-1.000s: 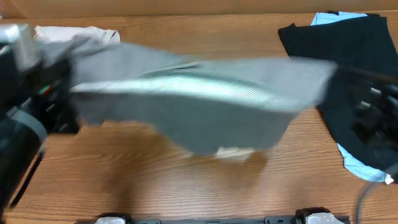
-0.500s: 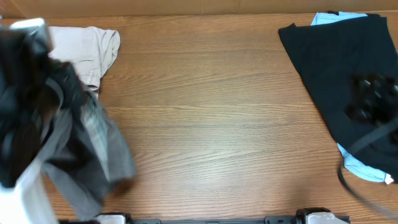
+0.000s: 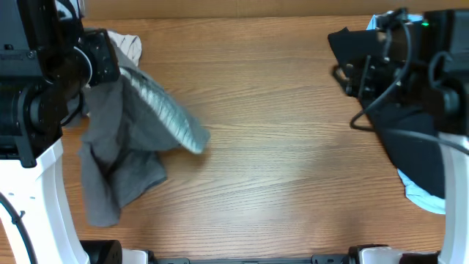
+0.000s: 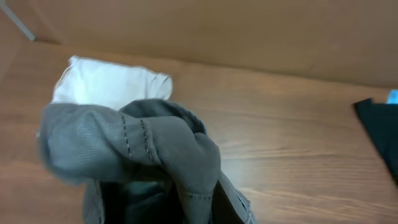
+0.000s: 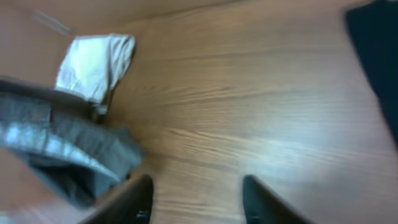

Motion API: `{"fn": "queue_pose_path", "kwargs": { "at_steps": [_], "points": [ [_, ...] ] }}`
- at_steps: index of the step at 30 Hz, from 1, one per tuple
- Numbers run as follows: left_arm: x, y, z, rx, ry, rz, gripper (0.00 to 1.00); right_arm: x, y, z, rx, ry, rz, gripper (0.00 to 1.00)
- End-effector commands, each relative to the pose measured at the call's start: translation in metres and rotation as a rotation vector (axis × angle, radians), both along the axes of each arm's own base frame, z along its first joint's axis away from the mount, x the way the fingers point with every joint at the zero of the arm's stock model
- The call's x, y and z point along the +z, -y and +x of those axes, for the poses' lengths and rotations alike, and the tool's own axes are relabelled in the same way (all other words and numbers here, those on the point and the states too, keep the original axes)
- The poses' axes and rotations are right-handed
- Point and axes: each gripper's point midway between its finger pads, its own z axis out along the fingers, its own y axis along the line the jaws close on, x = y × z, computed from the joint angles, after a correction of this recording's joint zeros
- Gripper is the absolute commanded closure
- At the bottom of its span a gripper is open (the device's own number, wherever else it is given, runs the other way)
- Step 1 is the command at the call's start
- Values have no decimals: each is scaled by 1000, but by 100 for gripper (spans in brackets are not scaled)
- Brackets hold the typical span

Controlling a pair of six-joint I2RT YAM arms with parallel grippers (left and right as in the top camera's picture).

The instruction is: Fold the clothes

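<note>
The shorts (image 3: 121, 158) are showing mid-grey, with a paler, finely striped sheen running along one fold and darker stitch lines crossing the bunched cloth. The beige shorts (image 3: 126, 45) are looking nearly white in the wrist views. The garment (image 3: 407, 154) is reading plain black over a light-blue cloth (image 3: 425, 199). The table (image 3: 278, 147) is showing brown wood grain.

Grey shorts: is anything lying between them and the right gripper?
Nothing visible. Only table lies between the grey shorts, bunched at the left, and the right gripper, whose jaws stand open and empty.
</note>
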Motion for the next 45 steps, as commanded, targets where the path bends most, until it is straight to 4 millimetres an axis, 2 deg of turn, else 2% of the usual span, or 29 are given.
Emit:
{"fn": "queue_pose_path", "kwargs": {
  "at_steps": [1,6,10,15,18,23,29,32,38,45],
  "points": [
    [28,15,-6,-76,102,-53,96,-9,-29,-4,126,-5,56,40],
    [40,24,3,-114,160,-83,96,-25,-64,-3,218,1,61,32],
    [50,36,7,-147,203,-85,96,-40,-98,-2,266,8,82,30],
    [56,50,11,-164,236,-64,96,-54,-131,7,232,35,95,30],
    [53,58,14,-182,228,-65,96,-58,-146,12,191,82,62,30],
    [49,65,16,-196,216,-75,96,-71,-158,23,70,142,-15,29],
    [49,65,16,-196,216,-74,96,-97,-183,26,55,99,-15,30],
    [49,65,16,-195,215,-73,96,-97,-186,26,60,103,-10,30],
    [49,65,17,-193,214,-71,96,-84,-190,22,82,124,30,29],
    [46,67,18,-200,206,-76,96,-92,-192,34,56,138,14,29]
  ]
}}
